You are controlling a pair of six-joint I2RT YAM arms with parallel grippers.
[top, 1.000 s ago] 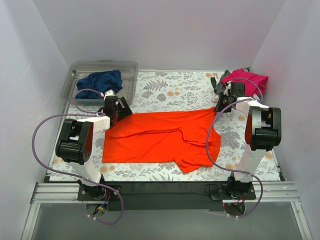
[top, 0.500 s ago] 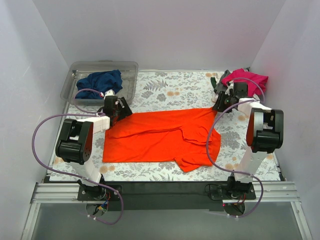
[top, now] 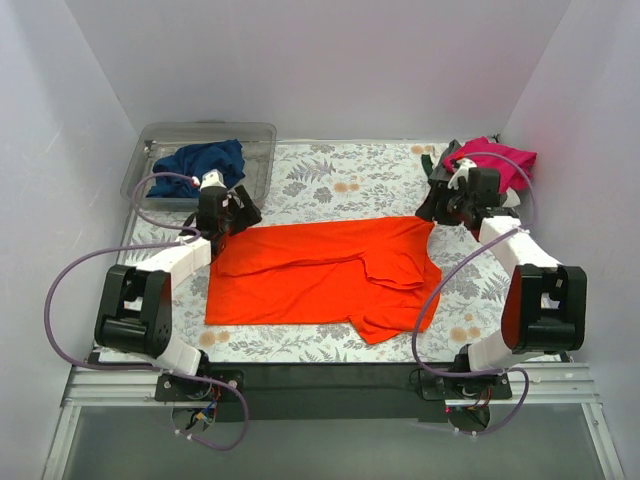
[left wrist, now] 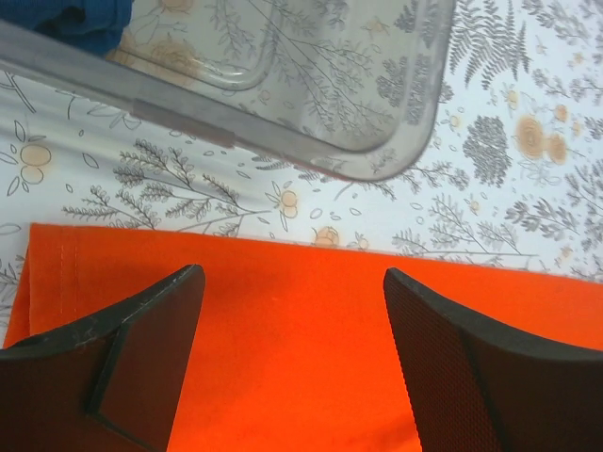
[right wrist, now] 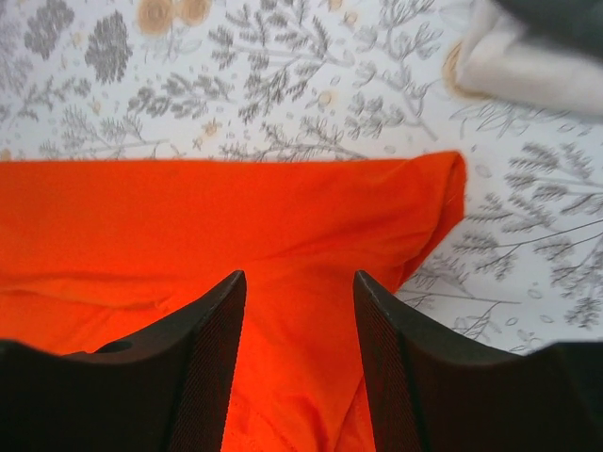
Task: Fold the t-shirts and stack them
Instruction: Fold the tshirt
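Observation:
The orange-red t-shirt [top: 320,272] lies partly folded across the floral table. My left gripper [top: 232,215] hovers open over its far left corner; the left wrist view shows only orange cloth [left wrist: 283,320] between the fingers. My right gripper [top: 437,205] hovers open over the far right corner, with orange cloth [right wrist: 283,235] under the gap in the right wrist view. The navy blue t-shirt [top: 198,162] lies crumpled in the clear tub. The magenta-pink t-shirt [top: 495,160] is bunched at the far right. The grey t-shirt lies beside it.
The clear plastic tub [top: 262,150] stands at the far left; its rim [left wrist: 283,141] lies just beyond the shirt edge in the left wrist view. A pale object [right wrist: 537,66] lies at the upper right in the right wrist view. Walls close in on three sides.
Both arms have lifted and both grippers have risen off the shirt's far corners. The far right corner of the shirt has shifted slightly toward the right.

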